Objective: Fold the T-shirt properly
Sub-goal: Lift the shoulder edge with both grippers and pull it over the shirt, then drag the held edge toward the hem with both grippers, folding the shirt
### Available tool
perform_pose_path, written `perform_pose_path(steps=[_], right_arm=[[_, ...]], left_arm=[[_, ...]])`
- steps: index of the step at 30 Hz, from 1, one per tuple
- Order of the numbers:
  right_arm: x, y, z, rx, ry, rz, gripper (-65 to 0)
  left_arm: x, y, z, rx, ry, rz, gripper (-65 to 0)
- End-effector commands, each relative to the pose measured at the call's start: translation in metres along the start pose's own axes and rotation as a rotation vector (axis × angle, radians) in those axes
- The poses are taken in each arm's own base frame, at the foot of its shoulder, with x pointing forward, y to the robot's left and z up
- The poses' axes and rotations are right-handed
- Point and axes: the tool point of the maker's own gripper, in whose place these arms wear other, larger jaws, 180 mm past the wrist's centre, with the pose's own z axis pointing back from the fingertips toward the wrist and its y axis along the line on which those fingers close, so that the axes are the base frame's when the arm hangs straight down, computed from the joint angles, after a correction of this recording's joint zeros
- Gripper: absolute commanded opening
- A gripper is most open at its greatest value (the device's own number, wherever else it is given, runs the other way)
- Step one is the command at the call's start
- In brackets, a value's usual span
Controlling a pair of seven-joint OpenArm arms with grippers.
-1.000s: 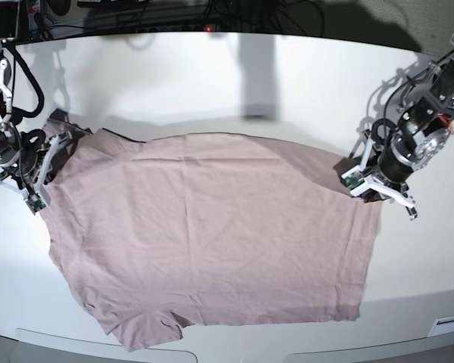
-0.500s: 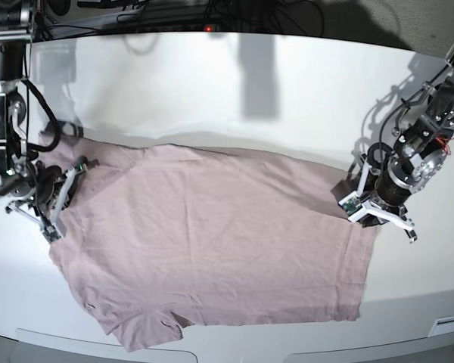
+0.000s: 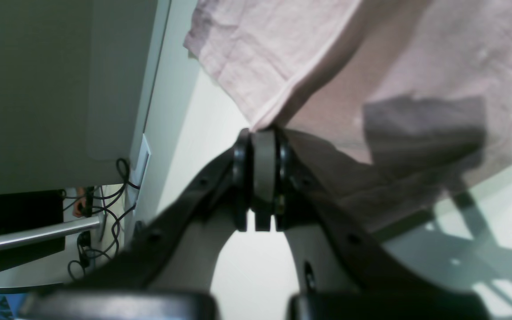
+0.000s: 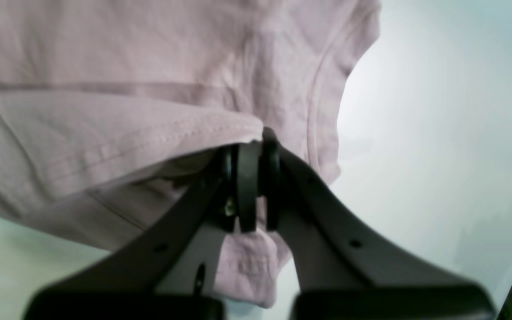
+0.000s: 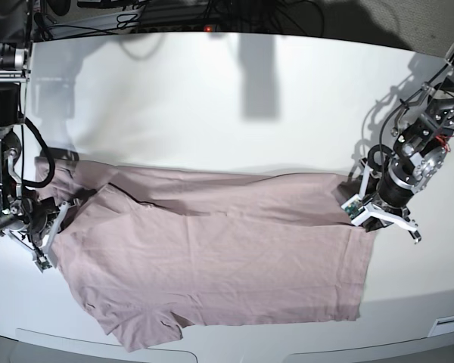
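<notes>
Seen from the base view: T-shirt spread over the near half of the white surface, far edge doubled forward into a long fold running side to side, one sleeve poking out at the near left corner. Left pincer at the fold's right end, right pincer at its left end, each well above the surface. From up there, impossible to tell how the jaws stand.

Closer in the left wrist view: left pincer pressed tight on a hemmed edge of the T-shirt, cloth rising from the tips and hanging away above the surface, its shadow thrown below. Beyond the surface's edge, cables and a metal bar, hidden from the other views.

Closer in the right wrist view: right pincer clamped on a stitched hem of the T-shirt, a lifted layer stretching off left, a curved seam to the right, a bit of cloth hanging beneath the jaws.
</notes>
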Motion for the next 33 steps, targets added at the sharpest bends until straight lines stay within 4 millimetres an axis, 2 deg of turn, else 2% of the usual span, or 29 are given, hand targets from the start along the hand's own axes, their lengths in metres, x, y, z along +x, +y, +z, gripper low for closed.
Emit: perform_pose_path(steps=[1,5,11,13,18,22,24,29,33], right_arm=[[0.017,-0.017,0.009,-0.036,-0.048,0.002,-65.0],[0.016,-0.017,0.008,-0.035,-0.047,-0.001,-65.0],[0.018,-0.018,0.008,-0.039,-0.059,-0.011,-65.0],[0.018,-0.018,0.008,-0.039,-0.059,-0.011,-65.0],[0.02,-0.018,0.008,-0.04,-0.068,-0.011,-65.0],[0.02,-0.019,0.008,-0.041,-0.066,-0.01,-65.0],[0.02,-0.019,0.009,-0.043,-0.072,-0.008,-65.0],[0.022,-0.024,0.009,-0.068,-0.082,-0.011,-65.0],[0.023,-0.035,0.01,-0.128,-0.088,-0.039,-65.0]], left_arm=[[0.003,0.021,-0.001,0.053,-0.011,-0.01,-65.0],[-0.012,0.023,-0.005,0.076,0.007,0.001,-65.0],[-0.033,0.013,-0.012,0.059,-0.012,-0.001,-65.0],[-0.031,0.01,-0.014,0.064,-0.024,0.01,-65.0],[-0.003,0.006,-0.022,0.081,-0.084,0.053,-65.0],[0.019,0.014,-0.029,0.102,-0.122,0.074,-65.0],[0.023,0.021,-0.031,0.113,-0.125,0.074,-65.0],[0.013,0.023,-0.033,0.115,-0.088,0.073,-65.0],[-0.008,0.018,-0.038,0.103,-0.034,0.07,-65.0]])
